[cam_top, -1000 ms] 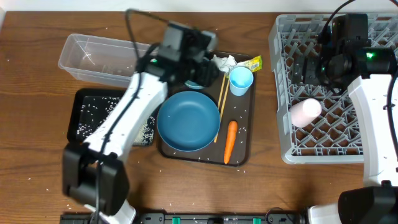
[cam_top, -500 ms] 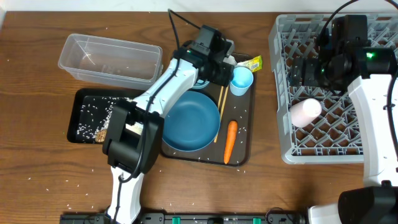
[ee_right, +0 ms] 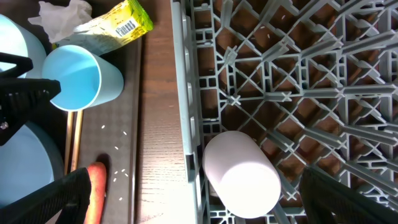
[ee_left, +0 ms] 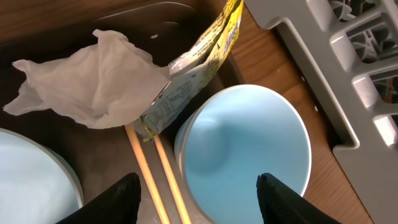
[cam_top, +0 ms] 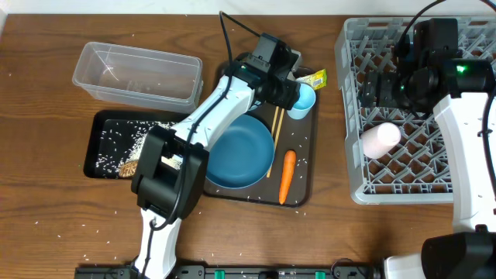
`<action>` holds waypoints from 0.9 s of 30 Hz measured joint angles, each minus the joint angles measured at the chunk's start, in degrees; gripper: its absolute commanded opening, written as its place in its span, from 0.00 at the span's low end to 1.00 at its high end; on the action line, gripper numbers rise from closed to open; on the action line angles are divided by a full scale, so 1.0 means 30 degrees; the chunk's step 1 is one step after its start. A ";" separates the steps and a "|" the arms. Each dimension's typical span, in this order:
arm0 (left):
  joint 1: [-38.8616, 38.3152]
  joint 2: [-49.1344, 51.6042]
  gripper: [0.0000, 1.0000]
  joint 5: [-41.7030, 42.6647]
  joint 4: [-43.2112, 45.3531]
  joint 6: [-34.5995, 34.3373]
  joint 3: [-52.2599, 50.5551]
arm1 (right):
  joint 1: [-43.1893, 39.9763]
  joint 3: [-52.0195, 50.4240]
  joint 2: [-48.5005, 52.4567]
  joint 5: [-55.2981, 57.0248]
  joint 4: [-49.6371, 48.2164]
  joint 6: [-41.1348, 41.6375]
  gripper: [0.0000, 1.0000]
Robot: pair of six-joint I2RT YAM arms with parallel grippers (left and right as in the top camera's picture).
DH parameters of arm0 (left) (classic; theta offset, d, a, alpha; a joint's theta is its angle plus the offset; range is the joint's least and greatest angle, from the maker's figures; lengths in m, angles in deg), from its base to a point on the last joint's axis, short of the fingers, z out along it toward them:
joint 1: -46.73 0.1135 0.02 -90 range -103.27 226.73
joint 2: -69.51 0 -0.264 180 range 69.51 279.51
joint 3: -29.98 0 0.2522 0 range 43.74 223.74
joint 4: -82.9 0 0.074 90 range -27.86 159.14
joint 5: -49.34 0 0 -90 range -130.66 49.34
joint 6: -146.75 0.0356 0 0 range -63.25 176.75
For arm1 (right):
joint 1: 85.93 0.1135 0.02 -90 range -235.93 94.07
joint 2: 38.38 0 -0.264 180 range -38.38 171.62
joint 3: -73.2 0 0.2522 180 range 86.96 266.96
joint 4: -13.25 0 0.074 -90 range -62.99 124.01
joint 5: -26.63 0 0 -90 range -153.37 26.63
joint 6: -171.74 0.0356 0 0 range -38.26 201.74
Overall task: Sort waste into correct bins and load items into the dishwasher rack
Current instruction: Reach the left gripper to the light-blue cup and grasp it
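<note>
Looking down on a brown wood-grain counter (cam_top: 46, 194), filling nearly the whole overhead view. Finding a black rail (cam_top: 248, 273) along its 6 o'clock edge.

Placing the grey dishwasher rack (cam_top: 403, 192) at 3 o'clock, with a pale-pink cup (cam_top: 380, 139) lying on its side on the lattice near the rack's 9 o'clock wall. Placing the clear plastic tub (cam_top: 136, 74) at 10 o'clock and, just at its 6 o'clock side, the black tray (cam_top: 90, 159). Seeing loose white rice grains (cam_top: 116, 139) heaped thickest inside that tray and speckling the wood all around.

Setting the dark-brown serving tray (cam_top: 302, 182) at centre, between the bins and the rack. Noting on it the dark-blue plate (cam_top: 232, 155), the orange carrot (cam_top: 286, 176) at the plate's 3 o'clock and the wooden chopsticks (cam_top: 275, 132) between the two. Noting also, toward 12 o'clock, the crumpled white paper (ee_left: 81, 87), the yellow-green wrapper (cam_top: 314, 77), the small light-blue bowl (ee_left: 25, 180) and the light-blue cup (ee_left: 249, 149), standing upright with its mouth up.

Hovering over that cup with the left jaws spread apart, one dark fingertip (ee_left: 118, 196) at either side of the rim, gripping nothing; not telling from these views whether touching the cup.

Hanging over the rack with the right jaws likewise parted and empty, framing the pink cup between them in the right wrist view.
</note>
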 measured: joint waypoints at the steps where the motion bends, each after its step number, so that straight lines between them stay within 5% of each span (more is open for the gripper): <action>1: -0.0058 0.0058 0.52 -0.0036 0.0000 -0.0044 0.0000 | 0.0000 0.0000 0.0000 0.0000 0.0007 -0.0007 0.99; 11: -0.0401 0.0721 0.08 -0.0066 0.0036 -0.0299 0.0000 | 0.0000 0.0000 0.0000 0.0000 0.0073 -0.0153 0.99; 27: -0.0153 0.0597 0.06 0.2637 -0.0525 -0.0291 0.0000 | 0.0000 0.0000 0.0000 0.0007 0.0102 -0.0532 0.99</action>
